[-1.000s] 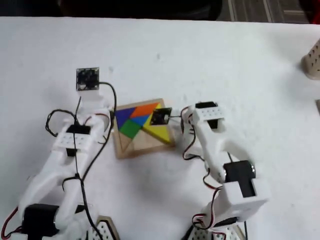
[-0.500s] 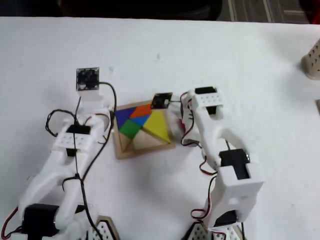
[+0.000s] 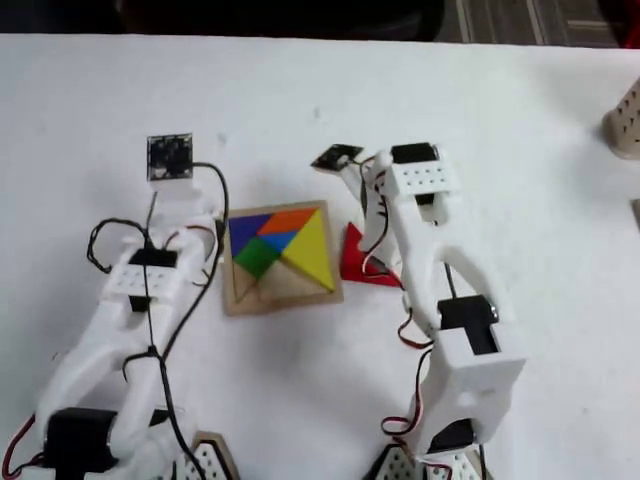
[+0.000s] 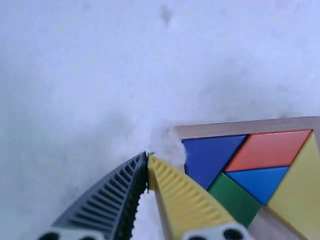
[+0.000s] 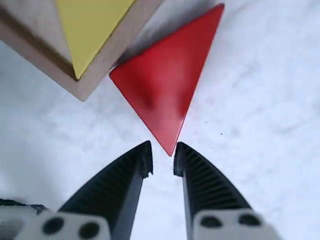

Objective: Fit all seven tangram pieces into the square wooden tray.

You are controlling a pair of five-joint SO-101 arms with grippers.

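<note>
Centre of high view: wooden tray [image 3: 285,290], coloured pieces [image 3: 310,250] inside. Red triangle [image 3: 362,258] flat on table just right of tray. Right gripper [image 5: 163,159] slightly parted, empty, triangle tip at its fingertips. Left gripper [image 4: 147,167] pinched closed, empty, by tray corner.

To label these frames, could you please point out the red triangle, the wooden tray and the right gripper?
red triangle [image 5: 167,95], right wrist view, face centre
wooden tray [image 3: 272,288], high view, bare floor
right gripper [image 5: 163,159], right wrist view, between fingertips

Your tray [image 3: 282,288] is pale matt wood; the red triangle [image 5: 167,90] looks smooth with a faint sheen; the right gripper [image 5: 162,160] has ribbed matt plastic fingers [image 5: 125,185]; the table [image 3: 450,90] is matt white, faintly mottled.
</note>
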